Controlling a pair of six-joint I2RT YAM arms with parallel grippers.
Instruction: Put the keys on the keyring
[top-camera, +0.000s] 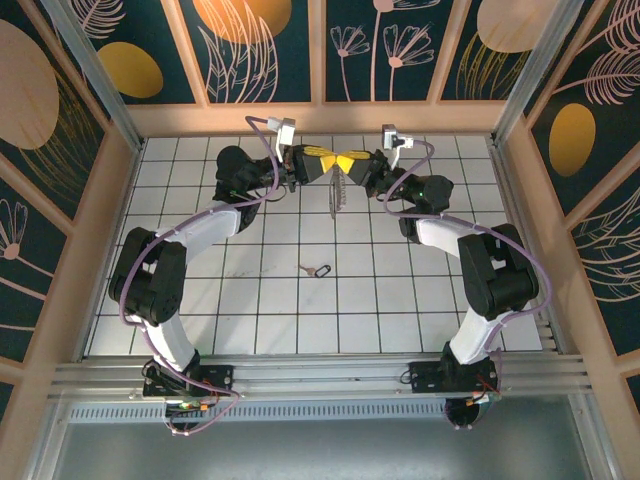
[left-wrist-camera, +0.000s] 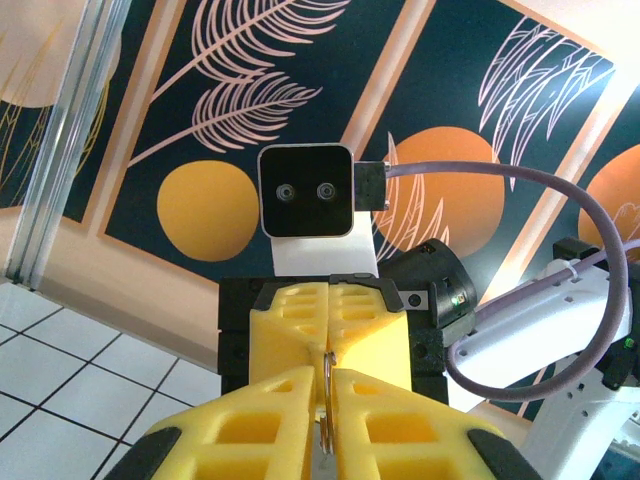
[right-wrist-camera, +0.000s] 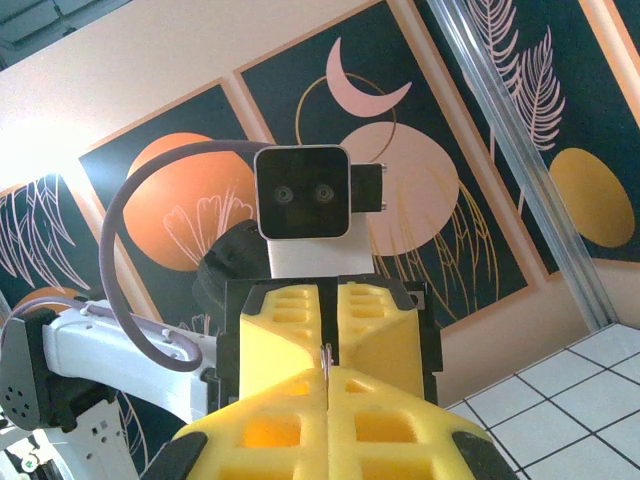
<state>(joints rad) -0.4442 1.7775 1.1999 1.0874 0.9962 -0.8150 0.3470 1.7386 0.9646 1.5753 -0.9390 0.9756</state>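
At the far middle of the table (top-camera: 250, 310), left gripper (top-camera: 322, 163) and right gripper (top-camera: 350, 163) meet tip to tip, raised above the tiles, near the back wall (top-camera: 320, 118). Keyring (top-camera: 336, 195) hangs from where the tips meet, strap dangling down, apart from both arms. Left wrist view: left gripper (left-wrist-camera: 328, 420) jaws slightly open around the thin metal ring (left-wrist-camera: 326, 400), right gripper (left-wrist-camera: 330, 320) facing it, touching. Right wrist view: right gripper (right-wrist-camera: 326, 400) jaws closed, metal sliver at the seam, cannot tell if it's ring or key. One key (top-camera: 318, 270) lies flat mid-table, dark head to the right, well apart from both grippers, open tiles all around it, side walls far off
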